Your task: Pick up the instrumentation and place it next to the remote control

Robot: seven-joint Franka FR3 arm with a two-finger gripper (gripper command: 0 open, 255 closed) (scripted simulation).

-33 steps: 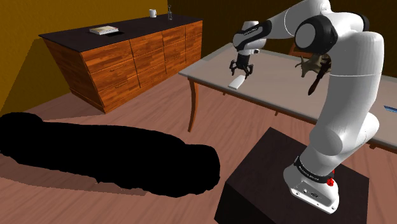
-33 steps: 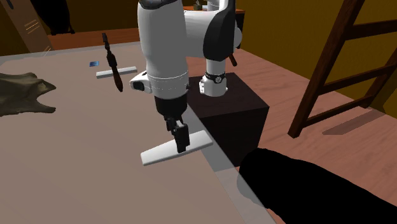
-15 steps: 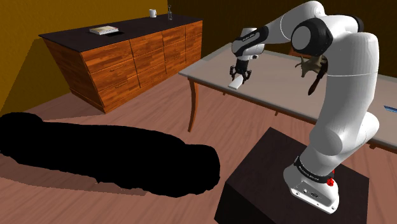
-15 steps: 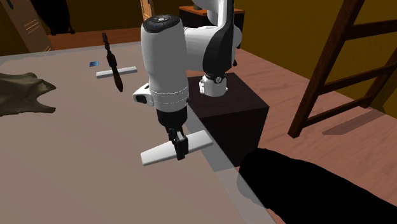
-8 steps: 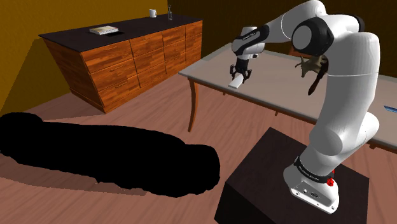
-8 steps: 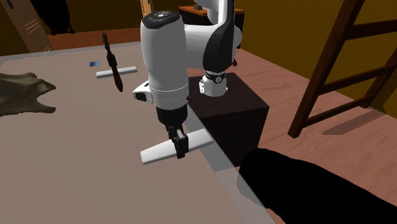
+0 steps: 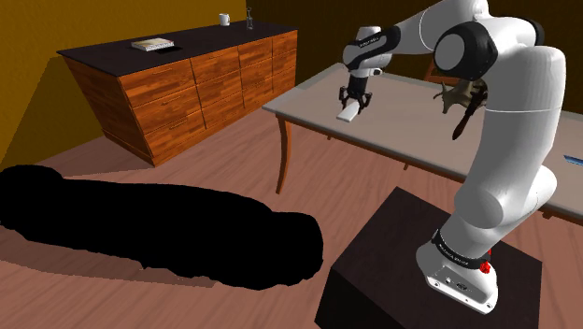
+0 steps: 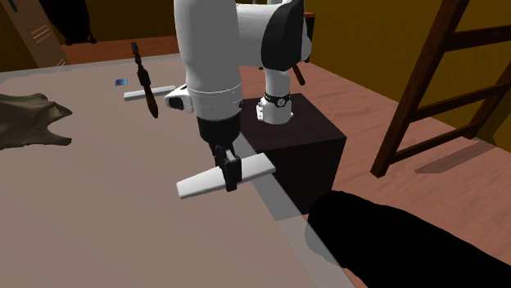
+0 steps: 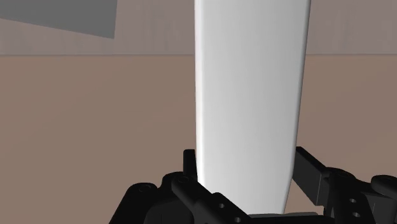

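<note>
The instrumentation is a flat white bar. My black gripper is shut on its middle and holds it level, a little above the table's near edge. In the shoulder view the gripper hangs over the grey-brown table with the white bar under it. In the wrist view the bar runs straight out from the gripper, clasped by black fingers on both sides. A second white bar, perhaps the remote control, lies far across the table.
A dark brown stick-like object stands by the far white bar, with a small blue item behind it. A dark ragged object lies on the table. A wooden ladder, a drawer cabinet and my black stand surround it.
The gripper has risen with the white bar clasped in it, so the bar now hangs higher above the table than half a second ago. The jaws stay shut.
</note>
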